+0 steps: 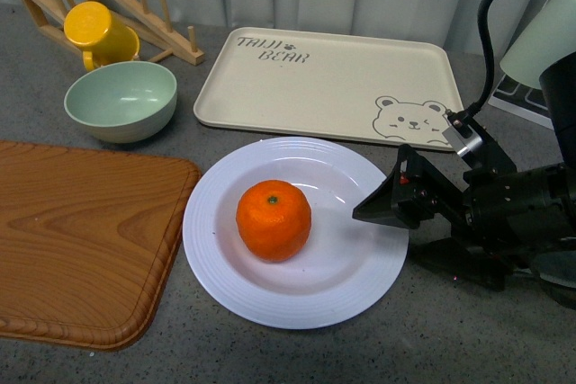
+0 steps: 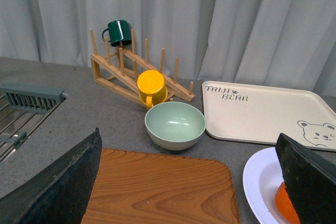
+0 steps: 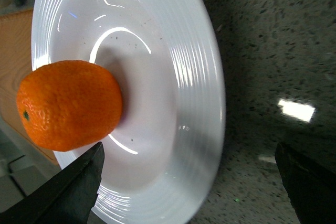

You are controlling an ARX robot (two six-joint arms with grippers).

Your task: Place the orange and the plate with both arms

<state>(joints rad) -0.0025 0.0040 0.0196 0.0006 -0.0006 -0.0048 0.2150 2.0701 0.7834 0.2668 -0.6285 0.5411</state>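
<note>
Front view downward, wrist views lower — all share the plate

Counted on the counter: one orange, one white plate, one pale green bowl, one beige tray, one wooden board, one wooden rack, two cups: one yellow cup, one dark green cup.

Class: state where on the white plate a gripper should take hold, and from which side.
Probably pinch the wide ridged rim of the plate on its right edge, coming low from the right, where the open right gripper sits. The rim is thin and bare; the orange occupies the centre.
</note>
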